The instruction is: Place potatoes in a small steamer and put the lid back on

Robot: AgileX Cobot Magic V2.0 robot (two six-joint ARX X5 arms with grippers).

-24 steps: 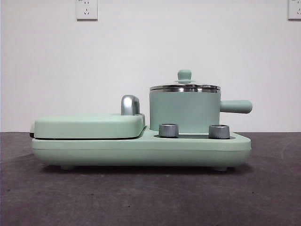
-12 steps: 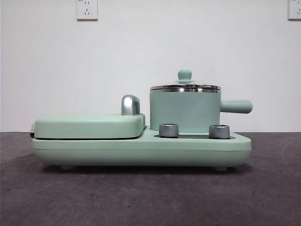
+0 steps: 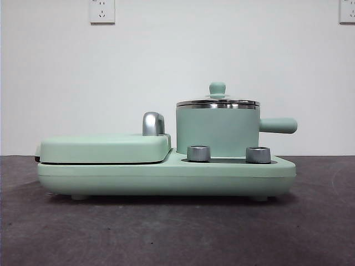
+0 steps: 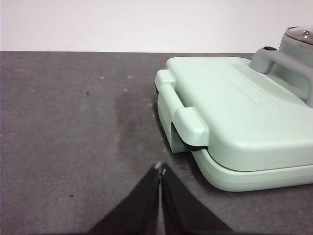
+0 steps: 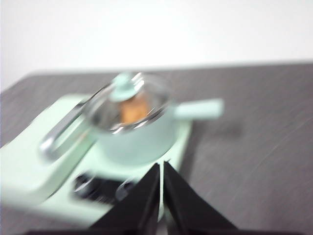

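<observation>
The small mint-green steamer [image 3: 217, 132] stands on the appliance base with its side handle pointing right. The glass lid [image 3: 218, 102] with a green knob sits on it. In the blurred right wrist view the steamer [image 5: 139, 139] shows the lid [image 5: 128, 100] on top and the orange-brown potato [image 5: 134, 110] inside, seen through the glass. My right gripper [image 5: 161, 165] is shut and empty, above and apart from the steamer. My left gripper [image 4: 160, 169] is shut and empty over the table beside the griddle's left end. Neither gripper shows in the front view.
The flat mint-green griddle cover [image 3: 105, 147] with a chrome handle [image 3: 153, 123] takes the left half of the base [image 3: 166, 177]. Two metal knobs [image 3: 198, 153] sit at the front of the base. Dark table surface lies on all sides.
</observation>
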